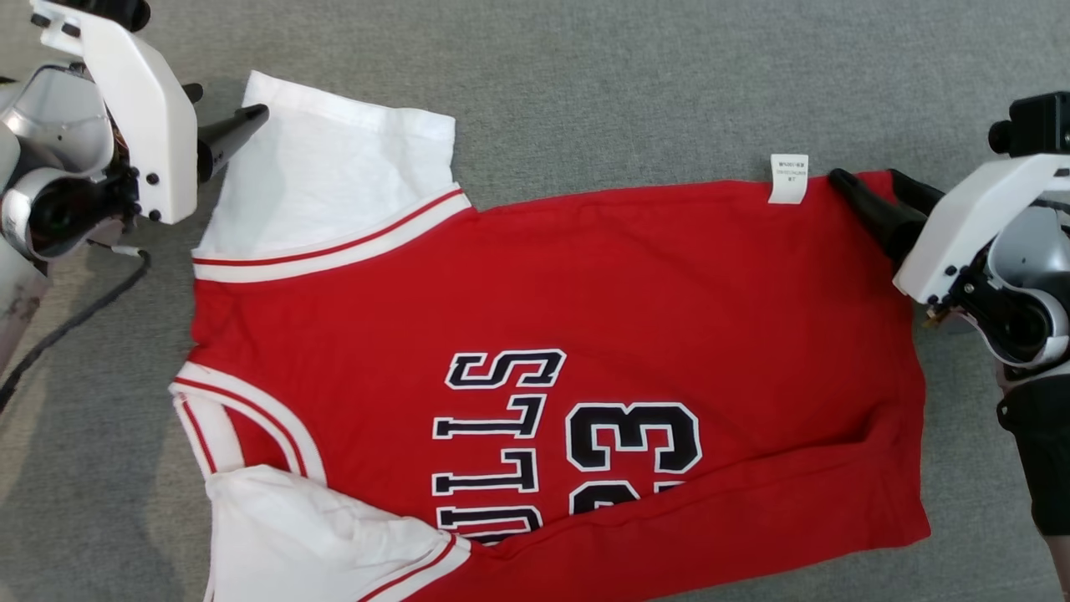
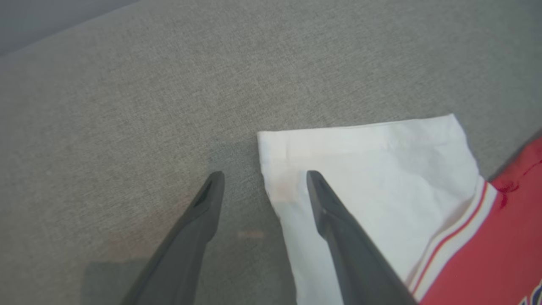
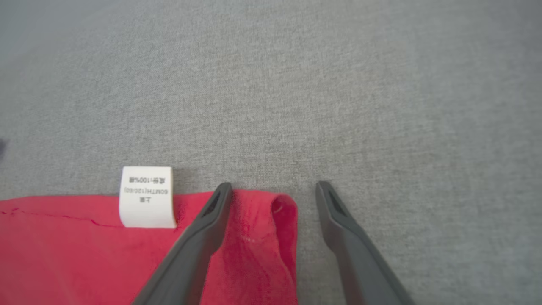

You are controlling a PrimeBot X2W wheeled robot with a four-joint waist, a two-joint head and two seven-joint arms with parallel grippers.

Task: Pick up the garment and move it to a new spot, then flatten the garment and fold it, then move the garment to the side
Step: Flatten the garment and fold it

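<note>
1. Two grippers sit at the far edge of the garment (image 1: 585, 284), a red jersey with white sleeves spread face up on the grey cloth surface (image 1: 669, 84).
2. The left gripper (image 2: 266, 174) has its jaws spread across the outer corner of the far sleeve (image 1: 334, 176), with one finger over white cloth and the other over bare grey.
3. The right gripper (image 3: 274, 184) is likewise spread across the far hem corner (image 3: 279, 207), just beside the care label (image 3: 147, 197). Neither gripper holds anything.
4. The step in hand looks like taking hold of the far edge, to smooth it or to begin a fold.
5. To do it well, each lower finger should slide under the cloth before closing, and both grippers should close together.
6. The hem corner curls up slightly, so the right gripper should bite deep enough to catch both layers.
7. Both should then lift evenly, or the thin fabric will likely drag and wrinkle.
8. The jersey's long axis runs across the head view, with the neckline (image 1: 242, 418) toward the robot's left and the hem toward its right.
9. The near sleeve (image 1: 318, 535) lies close to the robot.
</note>
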